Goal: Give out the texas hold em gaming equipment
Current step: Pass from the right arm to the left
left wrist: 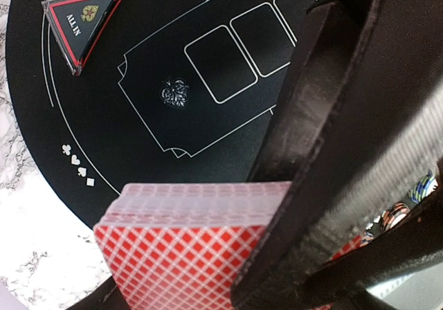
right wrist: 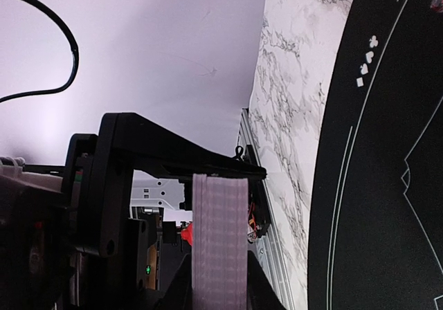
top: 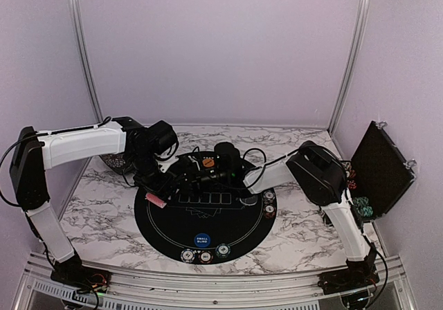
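A deck of red-backed playing cards hangs just above the left rim of the black mat. My left gripper and my right gripper meet at it. In the left wrist view the deck sits between the left jaws, and a black finger of the right gripper crosses its right side. In the right wrist view the deck's edge stands clamped between the right jaws. A black triangular ALL IN marker lies on the mat.
A blue small-blind button and three chip stacks sit at the mat's near edge. Two more stacks are at its right, and an orange button at the back. The open black chip case stands at right.
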Available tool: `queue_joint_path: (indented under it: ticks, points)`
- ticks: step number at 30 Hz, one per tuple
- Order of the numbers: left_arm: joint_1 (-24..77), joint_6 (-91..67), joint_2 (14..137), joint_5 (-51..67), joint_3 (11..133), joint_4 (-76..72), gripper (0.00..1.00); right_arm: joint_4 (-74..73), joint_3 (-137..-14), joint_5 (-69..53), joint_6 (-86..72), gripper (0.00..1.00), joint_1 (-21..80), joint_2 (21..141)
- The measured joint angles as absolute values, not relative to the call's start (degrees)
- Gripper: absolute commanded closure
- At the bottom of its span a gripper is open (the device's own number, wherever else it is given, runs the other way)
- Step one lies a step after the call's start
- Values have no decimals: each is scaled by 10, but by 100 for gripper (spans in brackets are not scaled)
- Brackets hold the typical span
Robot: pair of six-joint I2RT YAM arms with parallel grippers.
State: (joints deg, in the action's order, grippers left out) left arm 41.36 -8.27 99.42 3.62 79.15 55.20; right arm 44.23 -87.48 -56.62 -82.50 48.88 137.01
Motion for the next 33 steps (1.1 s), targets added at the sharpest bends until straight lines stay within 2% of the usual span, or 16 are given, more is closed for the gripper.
queue_joint_path:
  ticks: [5, 14, 27, 33]
  points:
    - [414, -83, 994, 36, 791, 551, 22, 442, -875, -566, -825, 100, 489, 1368]
    - [414, -77, 994, 41, 791, 551, 39, 440, -875, -565, -822, 100, 488, 1368]
    - [414, -74, 994, 45, 791, 545, 42, 409, -875, -563, -784, 71, 486, 1358]
    - [414, -74, 994, 51, 791, 545, 43, 384, -875, -558, -749, 65, 485, 1349]
